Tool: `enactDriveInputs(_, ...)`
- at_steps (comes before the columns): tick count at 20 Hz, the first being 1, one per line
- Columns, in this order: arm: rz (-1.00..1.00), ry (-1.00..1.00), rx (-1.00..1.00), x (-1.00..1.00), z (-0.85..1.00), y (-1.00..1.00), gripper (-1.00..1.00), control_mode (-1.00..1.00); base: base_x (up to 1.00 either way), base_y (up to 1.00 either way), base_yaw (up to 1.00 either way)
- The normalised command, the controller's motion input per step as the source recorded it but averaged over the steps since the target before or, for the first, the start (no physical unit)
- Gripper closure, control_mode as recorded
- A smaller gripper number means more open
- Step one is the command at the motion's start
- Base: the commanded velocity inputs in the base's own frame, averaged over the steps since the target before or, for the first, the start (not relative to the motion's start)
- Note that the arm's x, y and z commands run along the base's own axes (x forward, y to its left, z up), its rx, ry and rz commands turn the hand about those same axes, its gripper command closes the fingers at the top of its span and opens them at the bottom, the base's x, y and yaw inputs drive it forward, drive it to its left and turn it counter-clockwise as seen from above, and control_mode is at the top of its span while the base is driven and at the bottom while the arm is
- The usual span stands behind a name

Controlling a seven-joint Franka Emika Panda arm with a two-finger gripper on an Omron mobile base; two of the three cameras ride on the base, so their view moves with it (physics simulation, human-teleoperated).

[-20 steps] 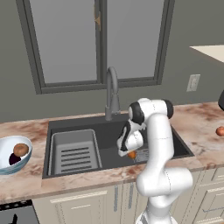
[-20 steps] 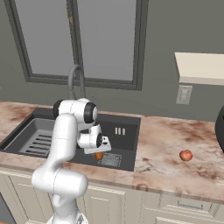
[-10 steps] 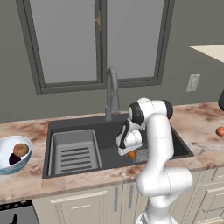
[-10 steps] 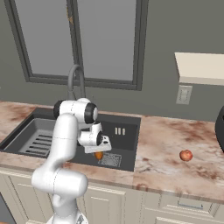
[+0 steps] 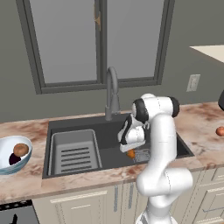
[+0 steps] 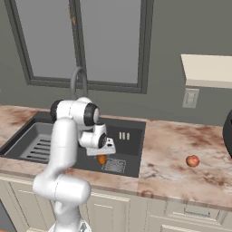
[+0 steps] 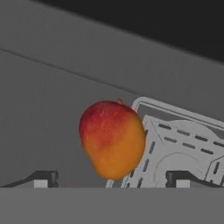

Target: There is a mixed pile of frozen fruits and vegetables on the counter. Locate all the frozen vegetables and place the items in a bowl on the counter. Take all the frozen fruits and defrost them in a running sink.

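Observation:
Low inside the dark grey sink (image 5: 87, 127) (image 6: 132, 134), my gripper (image 5: 130, 146) (image 6: 102, 151) (image 7: 112, 178) is open. Its two tips stand wide apart on either side of an orange-and-red fruit (image 7: 113, 139) (image 5: 131, 153) (image 6: 102, 159) and do not touch it. That fruit lies on the basin floor beside the drain grate (image 7: 183, 148). A second, reddish fruit (image 5: 220, 131) (image 6: 192, 161) rests on the marbled counter (image 6: 172, 172) to the right of the sink. At far left, the pale bowl (image 5: 27, 142) holds a brown oval vegetable (image 5: 20, 149) and a dark purple one (image 5: 14, 159).
A tall grey arched faucet (image 5: 112, 94) (image 6: 78, 84) rises behind the basin. A grey ribbed tray insert (image 5: 74, 153) (image 6: 41, 147) takes up the sink's left half. A wall socket (image 6: 190, 97) and a cream shelf (image 6: 208, 70) are at the right; windows run along the back.
The jaws are still spread wide over the orange fruit, which still sits free just below them on the sink floor. The arm has barely moved.

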Motion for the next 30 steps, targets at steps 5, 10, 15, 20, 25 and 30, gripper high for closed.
enactDriveInputs(5,-0.06,-0.13,0.06,-0.47,0.77,-0.17,-1.00,-1.00,0.00,0.00,0.00)
enactDriveInputs(10,-0.07,-0.14,0.02,-0.45,0.92,-0.10,-1.00,-1.00,0.00,0.00,0.00)
enactDriveInputs(15,-0.08,-0.02,0.00,-0.22,0.96,-0.16,-1.00,-1.00,0.00,0.00,0.00)
enactDriveInputs(20,-0.02,0.04,-0.08,-0.09,0.73,-0.15,-1.00,-1.00,0.00,0.00,0.00)
enactDriveInputs(25,-0.13,0.24,-0.02,-0.13,0.60,-0.24,-1.00,-1.00,0.00,0.00,0.00)
enactDriveInputs(30,-0.15,0.21,0.00,-0.26,0.51,-0.31,-1.00,-1.00,0.00,0.00,0.00)
